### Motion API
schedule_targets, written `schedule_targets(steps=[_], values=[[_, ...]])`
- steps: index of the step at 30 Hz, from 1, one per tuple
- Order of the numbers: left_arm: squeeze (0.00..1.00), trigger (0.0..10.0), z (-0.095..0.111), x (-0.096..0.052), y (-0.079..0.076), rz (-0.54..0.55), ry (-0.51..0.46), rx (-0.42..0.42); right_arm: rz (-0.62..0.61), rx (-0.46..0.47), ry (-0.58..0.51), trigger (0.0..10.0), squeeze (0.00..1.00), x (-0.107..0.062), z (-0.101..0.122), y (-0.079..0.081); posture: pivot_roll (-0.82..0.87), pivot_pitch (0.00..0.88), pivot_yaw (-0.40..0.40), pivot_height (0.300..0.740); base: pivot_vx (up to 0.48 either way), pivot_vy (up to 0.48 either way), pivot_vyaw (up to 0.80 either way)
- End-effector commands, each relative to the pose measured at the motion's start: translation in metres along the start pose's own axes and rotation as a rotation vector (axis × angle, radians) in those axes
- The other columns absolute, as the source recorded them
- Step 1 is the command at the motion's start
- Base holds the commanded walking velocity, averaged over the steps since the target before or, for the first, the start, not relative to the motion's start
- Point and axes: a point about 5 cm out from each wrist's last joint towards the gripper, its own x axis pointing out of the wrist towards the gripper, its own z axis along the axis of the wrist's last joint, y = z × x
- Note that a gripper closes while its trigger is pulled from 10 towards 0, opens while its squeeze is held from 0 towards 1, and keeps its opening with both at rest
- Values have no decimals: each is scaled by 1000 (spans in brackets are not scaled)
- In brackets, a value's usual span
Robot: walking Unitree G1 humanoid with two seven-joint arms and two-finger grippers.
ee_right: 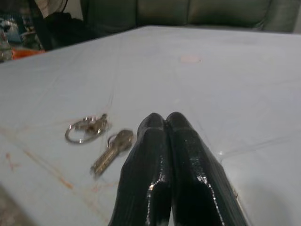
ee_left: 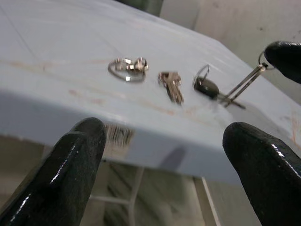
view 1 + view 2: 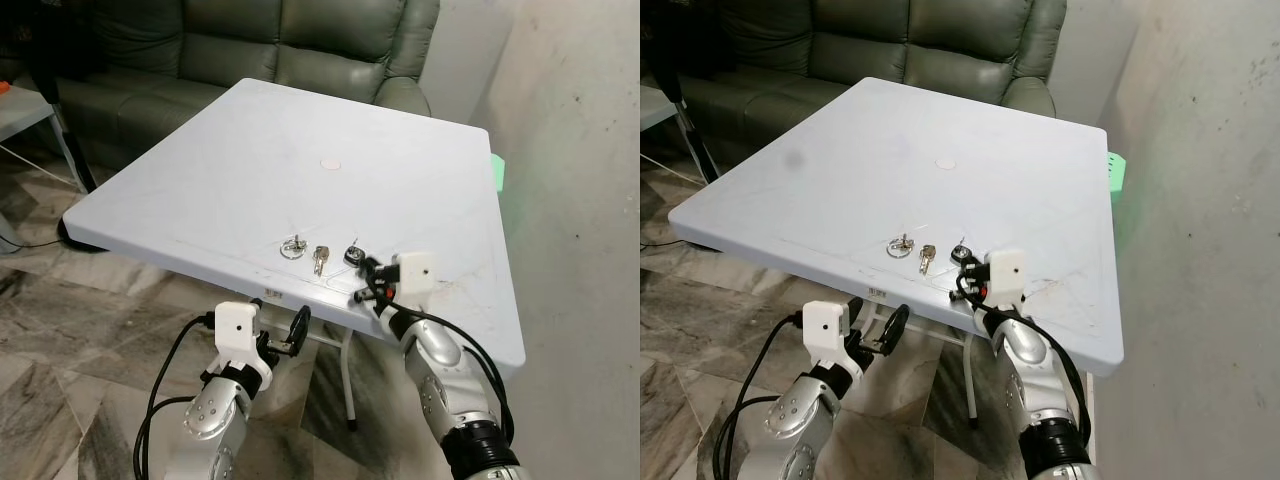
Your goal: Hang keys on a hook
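Note:
Three key pieces lie in a row near the front edge of the white table [image 3: 300, 130]: a key ring with a clasp [image 3: 292, 245], a brass key [image 3: 319, 259] and a black-headed key [image 3: 351, 254]. My right gripper [image 3: 368, 280] is above the table just to the right of the black-headed key [image 2: 207, 87], its fingers [image 1: 162, 155] pressed together. In the left wrist view a separate silver key hangs by its ring from the right fingertip [image 2: 284, 56]. My left gripper [image 3: 290, 335] hangs open below the table's front edge, facing the keys, with nothing between its fingers [image 2: 70, 160].
A grey-green sofa [image 3: 280, 50] stands behind the table and a bare wall [image 3: 580, 200] runs along its right side. A green object [image 3: 499, 170] sticks out at the table's right edge. A small round mark [image 3: 330, 163] sits mid-table. A table leg [image 3: 348, 380] stands between my arms.

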Motion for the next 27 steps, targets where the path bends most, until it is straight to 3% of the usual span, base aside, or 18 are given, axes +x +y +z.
schedule_targets(steps=[1,2,3,4,5,6,7,8,9,12,20,27], values=[[0,10000,3,7,-5,7,-20,-23,-36,29,-40,3569,0,1,11,-6,36,71,-109,740,0,0,0],[0,10000,6,11,-3,10,-29,-16,-53,32,-45,4275,0,1,14,-7,35,64,-106,740,0,0,0],[0,10000,9,13,-1,13,-37,-10,-74,32,-48,4275,0,2,16,-9,35,64,-106,740,0,0,0],[0,10000,14,18,3,26,-51,-12,-78,30,-65,2000,0,1,19,-10,34,53,-103,740,0,0,0],[0,10000,17,20,4,29,-58,-10,-85,26,-72,2510,0,0,20,-11,32,45,-99,740,0,0,0],[0,10000,21,23,7,32,-70,-2,-92,23,-86,627,0,-1,22,-13,32,45,-99,740,0,0,0],[0,10000,24,25,9,35,-80,6,-100,16,-99,510,0,-2,25,-14,31,41,-97,740,0,0,0],[0,10000,27,26,11,37,-87,11,-106,7,-112,784,0,-3,27,-16,31,41,-97,740,0,0,0],[0,10000,35,30,16,47,-110,22,-104,-43,-143,10000,0,-7,32,-20,25,29,-92,740,0,0,0],[0,10000,44,34,23,60,-133,30,-126,-36,-155,10000,0,-14,35,-28,18,15,-86,740,0,0,0],[0,10000,49,36,30,62,-159,41,-170,-139,-151,10000,0,-41,27,-38,3,0,-73,740,0,0,0],[0,10000,59,37,36,94,-194,-2,-303,-116,-129,10000,0,-56,22,-53,-1,4,-57,740,0,0,0]])
